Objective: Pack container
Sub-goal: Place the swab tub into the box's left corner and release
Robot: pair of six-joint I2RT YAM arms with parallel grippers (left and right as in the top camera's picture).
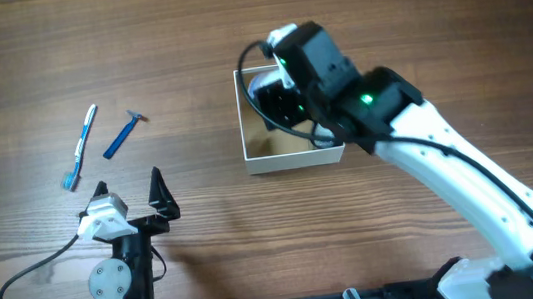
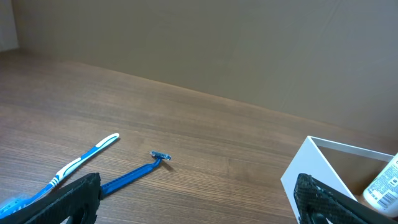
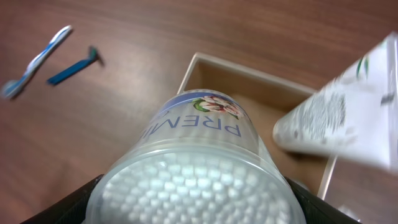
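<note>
The container (image 1: 293,160) is a small square box with white walls and a brown inside, at the table's middle. My right gripper (image 1: 287,89) hangs over it, shut on a clear round jar of cotton swabs (image 3: 196,165) with a blue flowered label, held just above the box (image 3: 249,70). A white tube (image 3: 336,121) leans in the box's right side. My left gripper (image 1: 130,190) is open and empty near the front left. In the left wrist view the box (image 2: 311,168) is on the right, with the tube (image 2: 382,183) inside.
A blue-and-white toothbrush (image 1: 80,146) and a blue razor (image 1: 124,133) lie on the wooden table at the left, just beyond my left gripper (image 2: 196,199). They also show in the left wrist view, toothbrush (image 2: 81,160) and razor (image 2: 134,174).
</note>
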